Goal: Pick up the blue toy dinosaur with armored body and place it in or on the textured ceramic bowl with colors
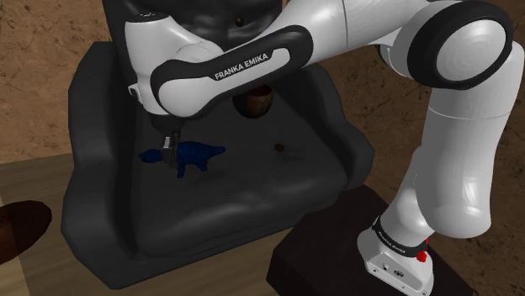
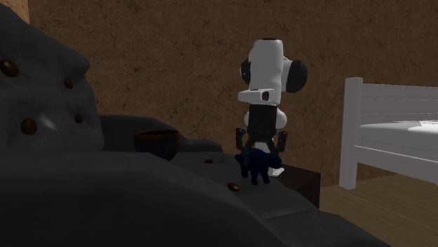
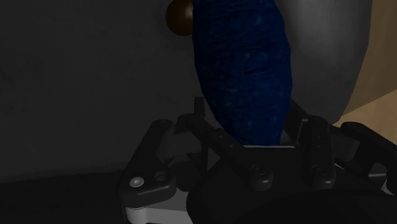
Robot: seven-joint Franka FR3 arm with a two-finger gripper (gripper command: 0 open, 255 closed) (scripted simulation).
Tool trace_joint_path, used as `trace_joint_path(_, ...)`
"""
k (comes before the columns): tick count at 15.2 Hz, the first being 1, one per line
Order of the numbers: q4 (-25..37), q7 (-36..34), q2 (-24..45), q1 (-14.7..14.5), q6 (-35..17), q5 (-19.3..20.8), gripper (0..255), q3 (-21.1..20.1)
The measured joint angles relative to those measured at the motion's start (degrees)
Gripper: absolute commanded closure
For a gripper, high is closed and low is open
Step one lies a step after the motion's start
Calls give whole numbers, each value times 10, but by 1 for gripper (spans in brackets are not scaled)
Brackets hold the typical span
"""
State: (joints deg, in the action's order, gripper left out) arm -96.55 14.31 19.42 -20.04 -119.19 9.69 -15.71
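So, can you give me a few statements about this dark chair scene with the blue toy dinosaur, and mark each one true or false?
1. The blue toy dinosaur with the bumpy body already sits in the round brown bowl. False: it is out over the chair's seat, apart from the bowl.
2. The all-black two-finger gripper is down at the dinosaur. True.
3. The dark cushioned chair has small brown buttons. True.
4. The bed frame beside the chair is red. False: it is white.
5. The white robot arm carries the lettering FRANKA EMIKA. True.
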Motion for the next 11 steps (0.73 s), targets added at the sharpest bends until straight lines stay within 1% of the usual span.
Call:
trace_joint_path(4,5,2,-3,1,8,-1,255,0)
trace_joint_path(11,41,8,-13,1,54,-7,255,-2)
